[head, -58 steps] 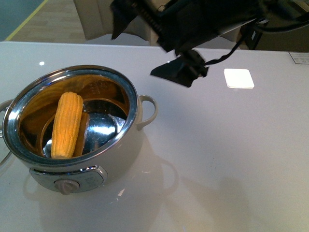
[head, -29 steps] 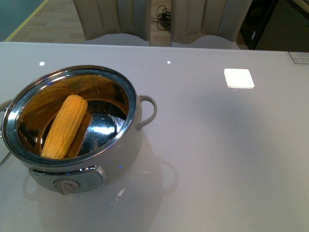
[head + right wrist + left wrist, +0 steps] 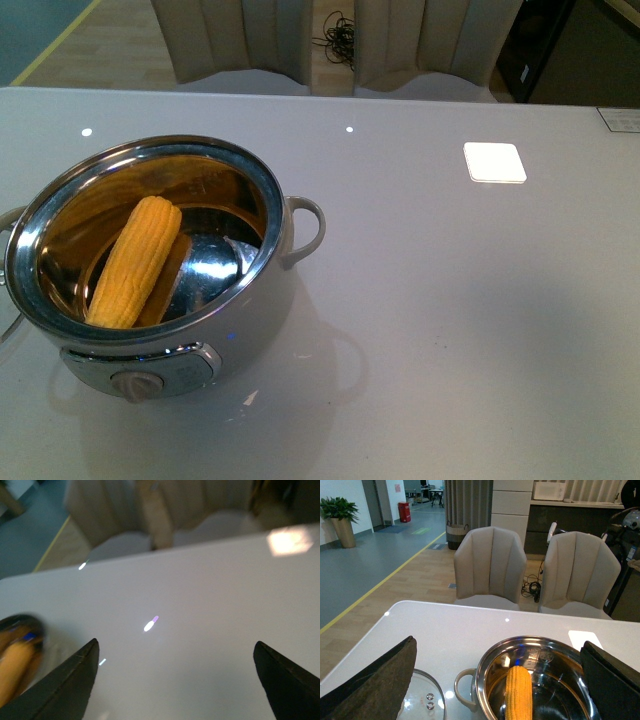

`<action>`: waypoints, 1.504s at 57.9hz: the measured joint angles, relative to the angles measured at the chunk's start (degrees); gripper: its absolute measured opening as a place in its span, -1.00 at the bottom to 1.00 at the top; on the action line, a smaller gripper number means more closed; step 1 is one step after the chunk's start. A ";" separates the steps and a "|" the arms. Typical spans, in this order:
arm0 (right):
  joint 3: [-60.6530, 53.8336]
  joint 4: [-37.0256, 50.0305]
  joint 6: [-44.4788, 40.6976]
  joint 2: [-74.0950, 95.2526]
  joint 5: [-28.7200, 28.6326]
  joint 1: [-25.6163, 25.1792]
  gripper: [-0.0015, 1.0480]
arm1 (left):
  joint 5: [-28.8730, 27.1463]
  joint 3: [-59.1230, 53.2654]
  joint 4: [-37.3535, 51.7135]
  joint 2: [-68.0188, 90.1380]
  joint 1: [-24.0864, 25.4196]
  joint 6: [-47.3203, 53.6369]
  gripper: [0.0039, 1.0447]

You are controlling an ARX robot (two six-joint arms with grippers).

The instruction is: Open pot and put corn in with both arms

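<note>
The cream-white pot (image 3: 255, 335) stands open at the left of the table, with no lid on it. The yellow corn (image 3: 133, 262) lies tilted inside on the steel bottom. Neither arm shows in the front view. In the left wrist view my left gripper (image 3: 498, 641) is open and empty above and on the near side of the pot (image 3: 481, 682), with the corn (image 3: 518, 692) below between its fingers. In the blurred right wrist view my right gripper (image 3: 176, 642) is open and empty over bare table, with the corn (image 3: 12, 672) at the edge of the picture.
A glass lid (image 3: 422, 700) lies flat on the table beside the pot's loop handle (image 3: 461, 690). A white square patch (image 3: 494, 161) is on the table at the far right. Two beige chairs (image 3: 490, 565) stand behind the far edge.
A black arm and gripper that hung above the pot's right side earlier has left the front view. The corn has tipped so its far end leans more to the right.
</note>
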 joint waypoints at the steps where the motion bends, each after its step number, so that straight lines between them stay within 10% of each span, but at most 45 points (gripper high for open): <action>1: -1.57 4.57 -1.73 0.15 2.16 -0.11 0.63 | 0.02 0.00 0.00 0.00 0.00 0.00 0.87; 9: -8.02 20.41 -8.50 -2.34 6.21 -0.66 0.20 | 0.00 0.00 0.00 0.00 0.00 0.00 0.87; 30: -13.05 14.21 -11.82 -14.64 6.21 -0.68 -0.96 | 0.00 0.00 0.00 0.00 0.00 0.00 0.87; 87: -15.61 -9.49 -11.82 -42.38 6.21 -0.68 -0.96 | 0.00 0.00 0.00 0.00 0.00 0.00 0.87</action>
